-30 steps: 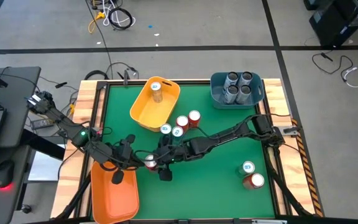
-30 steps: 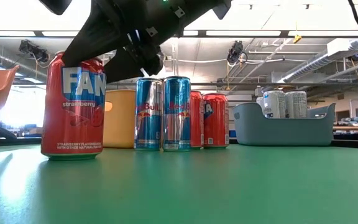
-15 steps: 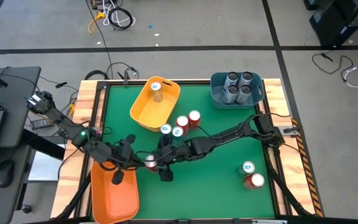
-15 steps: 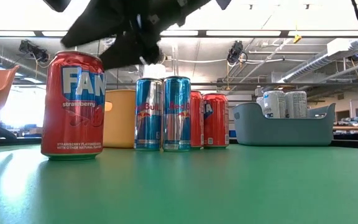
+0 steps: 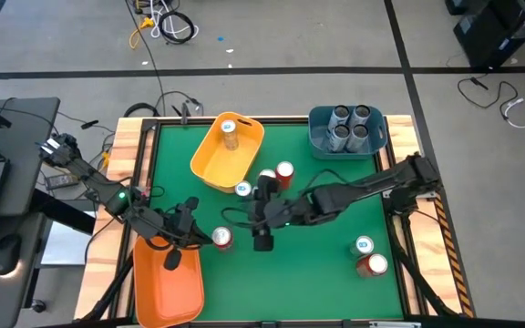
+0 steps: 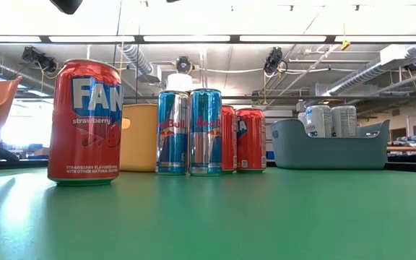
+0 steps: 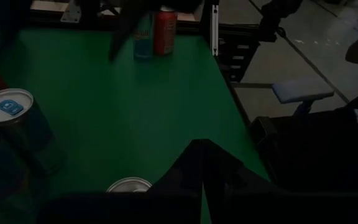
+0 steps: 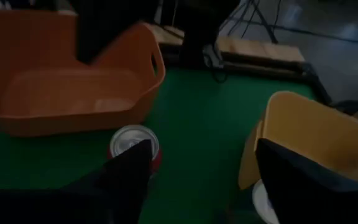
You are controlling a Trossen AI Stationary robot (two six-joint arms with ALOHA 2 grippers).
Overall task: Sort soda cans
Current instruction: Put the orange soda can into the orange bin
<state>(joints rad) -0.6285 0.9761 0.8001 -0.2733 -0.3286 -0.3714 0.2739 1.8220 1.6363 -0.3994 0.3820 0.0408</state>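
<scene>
A red strawberry soda can (image 5: 223, 239) (image 6: 85, 123) stands on its base on the green table, beside the orange bin (image 5: 167, 282). My left gripper (image 5: 204, 239) (image 7: 202, 144) is shut, raised well above that can's height, toward the table's left; the can's silver top (image 7: 129, 185) shows beside its fingers. My right gripper (image 5: 255, 223) (image 8: 202, 146) is open, raised and clear of the can (image 8: 134, 144), toward the table's right of it. Two blue-and-silver cans (image 6: 190, 132) and two red cans (image 5: 277, 174) stand mid-table. My left gripper stands shut well above the red can's height, clear of it.
A yellow bin (image 5: 244, 155) holds one can (image 5: 230, 129). A blue-grey bin (image 5: 347, 146) at the far right holds several silver cans. A teal-topped can (image 5: 364, 245) and a red can (image 5: 373, 265) stand near the right near corner. Open green surface lies along the near edge.
My right gripper has risen off the top of the red strawberry can and drawn back toward the table's right, out of the low view. The can stays standing where it was. My left gripper has kept still.
</scene>
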